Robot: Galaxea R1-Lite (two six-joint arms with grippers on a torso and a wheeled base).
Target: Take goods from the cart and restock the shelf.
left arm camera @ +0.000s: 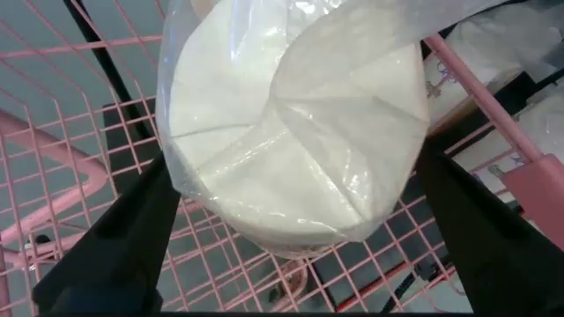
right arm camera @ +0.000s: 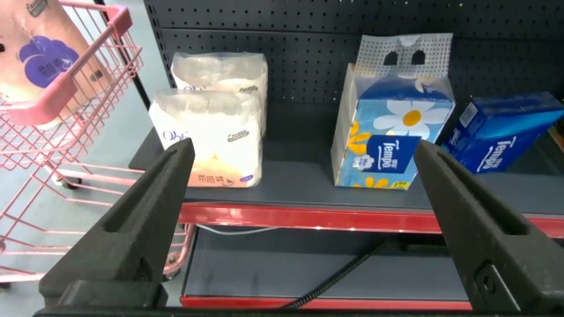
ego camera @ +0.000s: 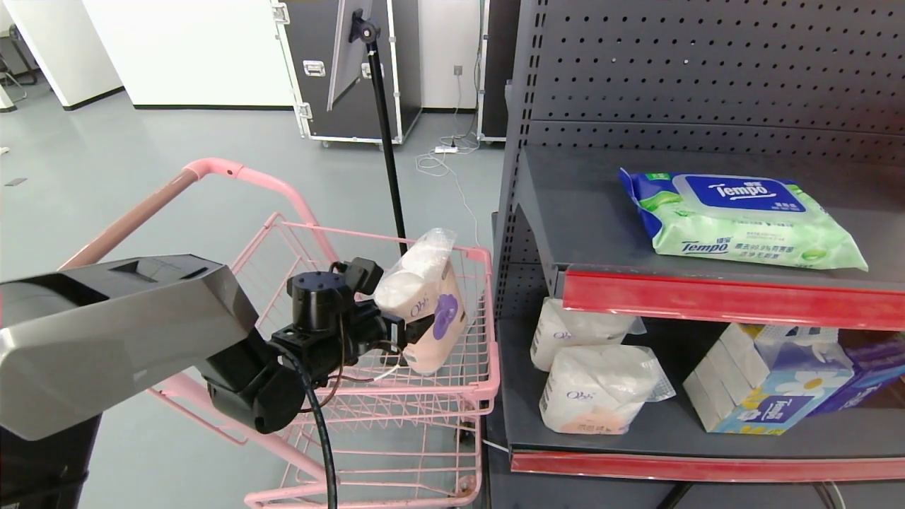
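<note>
My left gripper (ego camera: 417, 322) is open around a clear bag of white cotton pads (ego camera: 424, 297) with a purple and peach label, upright inside the pink cart (ego camera: 396, 396). In the left wrist view the bag (left arm camera: 291, 150) sits between the two dark fingers (left arm camera: 123, 238). My right gripper (right arm camera: 300, 220) stands open in front of the lower shelf (right arm camera: 370, 180), with nothing between its fingers. Two more bags of cotton pads (ego camera: 594, 385) stand at the left of that lower shelf (ego camera: 636, 424).
A green wet-wipes pack (ego camera: 735, 219) lies on the upper shelf (ego camera: 601, 219). A tissue multipack (ego camera: 767, 385) and a blue box (ego camera: 866, 378) stand on the lower shelf. A black stand pole (ego camera: 385, 141) rises behind the cart. Open floor lies to the left.
</note>
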